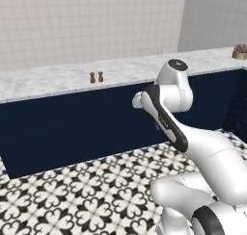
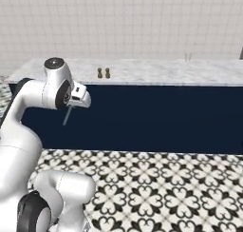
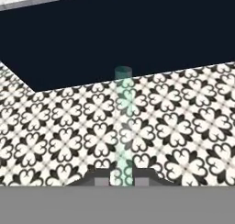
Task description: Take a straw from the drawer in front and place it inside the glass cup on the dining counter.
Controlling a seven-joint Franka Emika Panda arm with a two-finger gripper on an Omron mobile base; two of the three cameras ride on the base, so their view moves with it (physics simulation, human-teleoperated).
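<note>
My gripper is shut on a pale green see-through straw, which sticks out from between the fingertips over the patterned floor. From the right base camera the gripper hangs in front of the dining counter, with the straw slanting down from it against the navy base. The glass cup is a faint clear shape on the marble top, far to the right of the gripper. In the left base view the cup stands behind the arm's elbow. The drawer is out of view.
Two small brown shakers stand on the dining counter left of the arm. A plant pot sits at the counter's far right end. Black-and-white tiled floor stretches between the base and the counter.
</note>
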